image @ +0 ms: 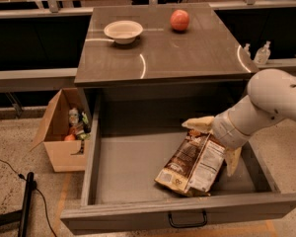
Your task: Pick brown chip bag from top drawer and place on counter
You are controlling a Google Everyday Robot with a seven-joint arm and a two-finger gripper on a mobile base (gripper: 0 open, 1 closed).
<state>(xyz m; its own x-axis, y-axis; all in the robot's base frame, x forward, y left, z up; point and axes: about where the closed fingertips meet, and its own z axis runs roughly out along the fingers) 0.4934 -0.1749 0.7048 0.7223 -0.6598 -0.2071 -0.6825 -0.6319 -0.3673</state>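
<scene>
Your gripper (215, 143) hangs inside the top drawer (138, 216), fingers spread wide and holding nothing. The brown chip bag (190, 164), the drawer's only content, lies flat on its floor, toward 7 o'clock of the fingers. Its long axis runs 1 to 7 o'clock, its upper end between them. The counter (187, 53), at 12 o'clock, carries a bowl (123, 31) and an apple (180, 19).

A robot test lab, by the look of it — a lone counter (187, 58) with its top drawer (91, 157) pulled out, on a speckled floor marked with an orange line (64, 196). At the drawer's 9 o'clock sits a cardboard box (56, 152) of small items, and at 8 o'clock a loose cable (5, 164). The gripper (209, 147) hangs with fingers spread at the drawer's 3 o'clock side.
</scene>
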